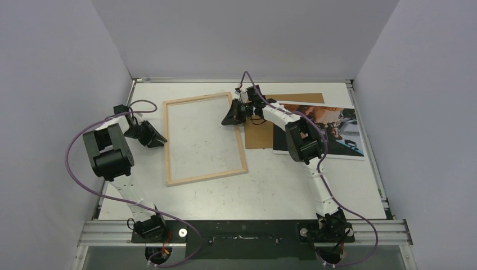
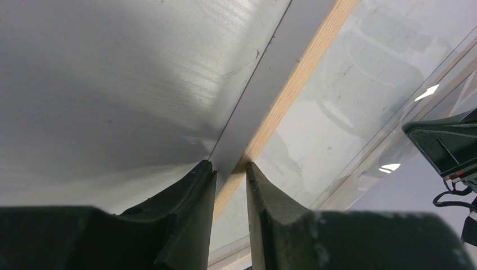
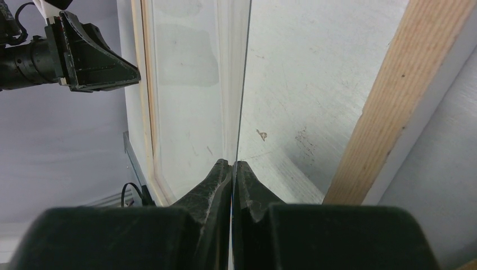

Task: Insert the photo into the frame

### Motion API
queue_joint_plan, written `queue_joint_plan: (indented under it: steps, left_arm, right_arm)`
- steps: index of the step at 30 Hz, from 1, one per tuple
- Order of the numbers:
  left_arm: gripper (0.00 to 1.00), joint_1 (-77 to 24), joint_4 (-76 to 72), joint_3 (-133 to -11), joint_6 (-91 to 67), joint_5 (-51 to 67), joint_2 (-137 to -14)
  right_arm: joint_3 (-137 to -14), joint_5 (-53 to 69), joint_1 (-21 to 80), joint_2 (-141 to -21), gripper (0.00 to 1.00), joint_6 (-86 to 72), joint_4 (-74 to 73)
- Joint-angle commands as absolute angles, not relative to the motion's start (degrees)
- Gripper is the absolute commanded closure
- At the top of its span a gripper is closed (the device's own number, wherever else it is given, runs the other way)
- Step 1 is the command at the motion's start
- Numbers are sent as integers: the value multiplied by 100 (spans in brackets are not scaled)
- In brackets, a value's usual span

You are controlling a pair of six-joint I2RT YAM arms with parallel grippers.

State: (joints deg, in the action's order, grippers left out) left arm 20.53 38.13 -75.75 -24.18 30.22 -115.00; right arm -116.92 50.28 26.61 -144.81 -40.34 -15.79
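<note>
The frame [image 1: 206, 175] lies flat in the middle of the table, pale wood back up. The photo [image 1: 337, 132] lies at the right, partly under my right arm. My right gripper [image 1: 228, 119] is at the frame's right rail, nearer the far corner. In its wrist view [image 3: 232, 163] it is shut on the thin edge of the clear sheet [image 3: 243, 84], next to the frame's wooden rail [image 3: 394, 101]. My left gripper [image 1: 162, 139] is at the frame's left rail. In its wrist view [image 2: 229, 164] its jaws are closed on that rail [image 2: 298, 73].
A plain brown backing board [image 1: 259, 138] lies between the frame and the photo, partly under the photo. Grey walls close in the table on the left, the back and the right. The arm bases sit on a metal rail [image 1: 242, 230] at the near edge.
</note>
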Motion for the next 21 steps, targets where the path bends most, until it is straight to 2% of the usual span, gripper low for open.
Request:
queue_joint_plan:
  steps: [1, 13, 17, 21]
  left_arm:
    - [76, 2029, 3824, -7754, -2268, 2931, -11611]
    - [77, 2014, 3837, -7746, -2250, 2906, -11644]
    - [84, 2013, 3849, -7733, -2250, 2887, -11637]
    - [84, 2000, 3850, -7752, -2259, 2874, -11640]
  right_arm:
    - [-11615, 5033, 2657, -13968, 100, -4101, -933]
    - [-11250, 5045, 2667, -13763, 100, -4577, -61]
    - [-11298, 5031, 2667, -13773, 100, -4579, -66]
    - [-11302, 5035, 2661, -13755, 100, -4553, -79]
